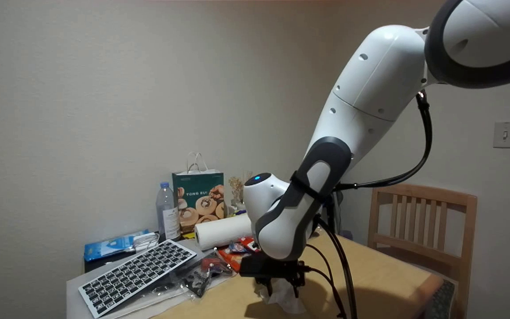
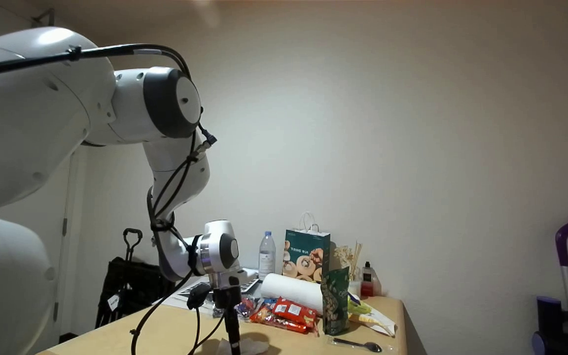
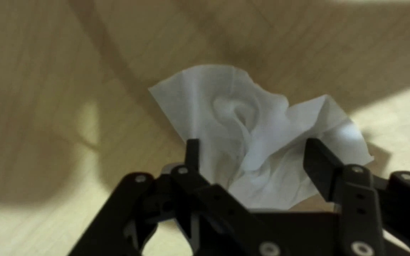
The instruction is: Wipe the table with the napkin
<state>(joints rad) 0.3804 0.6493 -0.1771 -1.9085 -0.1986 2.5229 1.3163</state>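
The napkin (image 3: 262,121) is a crumpled white sheet lying on the light tan wooden table (image 3: 30,142). It also shows under the gripper in both exterior views (image 1: 288,306) (image 2: 255,346). The table shows in both exterior views as well (image 1: 365,270) (image 2: 170,330). My gripper (image 3: 251,145) points down over the napkin with its two black fingers well apart. In the wrist view the napkin spreads between and beyond the fingertips, and nothing is gripped. In the exterior views the gripper (image 1: 283,293) (image 2: 234,350) is low over the table. I cannot tell whether the fingertips touch the napkin.
A paper-towel roll (image 1: 222,231), red snack packs (image 2: 289,315) and a green pouch (image 2: 336,301) stand or lie behind the gripper. A keyboard (image 1: 137,277) and plastic bags (image 1: 202,272) lie beside it. A spoon (image 2: 358,343) is near a table edge. A chair (image 1: 423,221) stands alongside.
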